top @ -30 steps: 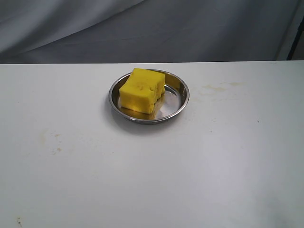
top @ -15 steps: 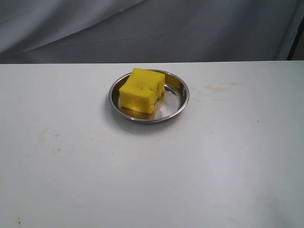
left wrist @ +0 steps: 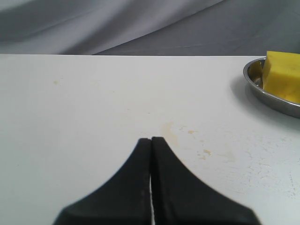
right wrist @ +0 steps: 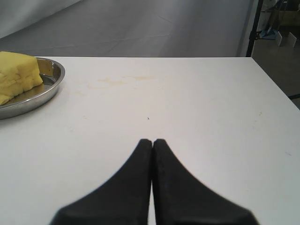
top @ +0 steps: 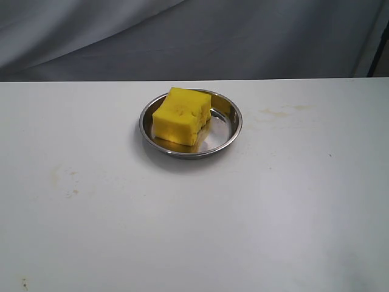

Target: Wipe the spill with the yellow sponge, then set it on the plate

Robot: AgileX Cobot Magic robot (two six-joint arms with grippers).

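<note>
Yellow sponge [top: 180, 115] sits in the plate [top: 236, 129], both sets of jaws shut and clear of it

Chunky, near-cubic block of porous, ragged-edged foam rests toward the left side of the round, shallow stainless dish in the exterior view, its sloped wall and flat polished bottom mirroring the yellow. Such foam looks light, soft and springy, so a squeeze across two opposite side faces, taken from above and clear of the rim, seems the surest hold, while the slick dish might slide on the smooth white worktop [top: 182, 231] if nudged. Left jaws and right jaws are each pressed together on nothing, well above the worktop and well apart from the dish. No amber spill shows in any view, only faint pale marks [top: 281, 111] on the matte surface, so the job looks done
</note>
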